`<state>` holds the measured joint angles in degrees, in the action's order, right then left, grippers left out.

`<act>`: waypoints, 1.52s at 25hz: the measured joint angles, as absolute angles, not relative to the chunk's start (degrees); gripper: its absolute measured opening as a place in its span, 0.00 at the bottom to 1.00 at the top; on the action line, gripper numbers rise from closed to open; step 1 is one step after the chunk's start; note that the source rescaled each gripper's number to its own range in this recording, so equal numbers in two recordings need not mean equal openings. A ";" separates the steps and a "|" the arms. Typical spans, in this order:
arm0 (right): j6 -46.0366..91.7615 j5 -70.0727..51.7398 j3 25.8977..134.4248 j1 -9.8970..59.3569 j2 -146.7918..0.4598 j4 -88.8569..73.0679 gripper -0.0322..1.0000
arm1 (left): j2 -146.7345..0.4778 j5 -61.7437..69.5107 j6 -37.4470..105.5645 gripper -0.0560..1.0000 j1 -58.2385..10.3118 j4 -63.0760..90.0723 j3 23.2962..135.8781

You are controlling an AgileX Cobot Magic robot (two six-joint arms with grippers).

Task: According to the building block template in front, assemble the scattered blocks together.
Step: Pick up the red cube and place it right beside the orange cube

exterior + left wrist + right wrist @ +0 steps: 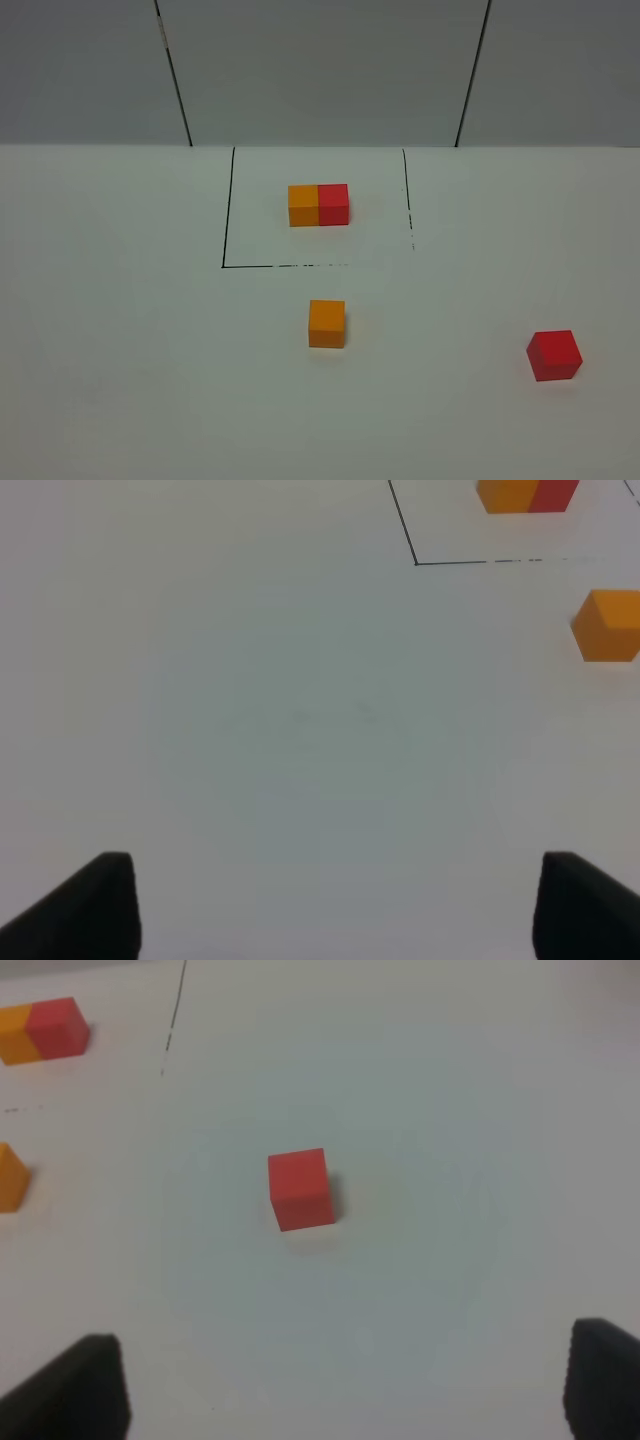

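With left pincer point(335, 905) and right pincer point(345, 1385) open and empty, I have yet to centre the right squarely over the red block point(300, 1188) before descending.

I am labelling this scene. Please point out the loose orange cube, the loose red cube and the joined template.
loose orange cube point(327, 320), exterior high view, its top face.
loose red cube point(554, 351), exterior high view, its top face.
joined template point(319, 205), exterior high view, seam between both halves.
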<state>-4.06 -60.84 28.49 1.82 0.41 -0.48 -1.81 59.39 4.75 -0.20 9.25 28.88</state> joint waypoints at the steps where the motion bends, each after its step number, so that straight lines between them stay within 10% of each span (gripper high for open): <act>1: -4.06 -60.84 28.49 1.82 0.41 -0.48 0.75 | -1.81 59.39 4.75 0.69 -0.20 9.25 28.88; 11: -2.18 -60.22 31.02 1.82 -14.47 -4.31 1.00 | -1.81 59.39 4.75 0.68 -0.20 9.25 28.88; 24: 5.57 -50.55 48.33 6.98 -72.37 -11.74 1.00 | -1.81 59.39 4.75 0.68 -0.20 9.20 28.88; 38: -0.30 -37.77 53.02 14.48 -97.23 -3.28 1.00 | -1.81 59.39 4.75 0.68 -0.20 9.20 28.88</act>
